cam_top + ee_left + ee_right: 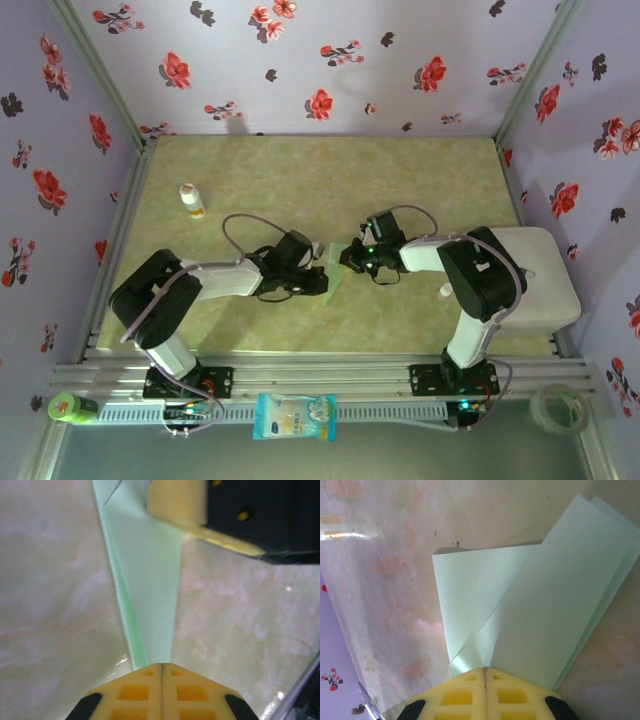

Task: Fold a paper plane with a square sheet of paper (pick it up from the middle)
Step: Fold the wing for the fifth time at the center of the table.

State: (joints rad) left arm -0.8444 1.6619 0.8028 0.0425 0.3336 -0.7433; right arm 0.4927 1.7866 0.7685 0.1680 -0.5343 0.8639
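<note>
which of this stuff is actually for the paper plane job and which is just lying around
For the job: mint-green paper, partly folded; left gripper and right gripper, both shut on it.
Lying about: small white bottle; white-and-blue packet; tape roll; small green object.

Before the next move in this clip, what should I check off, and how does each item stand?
1. Left gripper shut: ok, its tips meet at the narrow end of the paper.
2. Right gripper shut: ok, its tips meet at the paper's edge.
3. Paper pinched rather than just pressed down: cannot tell for either gripper.
4. Paper folded in layers: ok, several edges lie stacked in the right wrist view.
5. Slim dart shape done: not ok, one flap spreads wide of the stack.
6. Bottle well away from the paper: ok.
</note>
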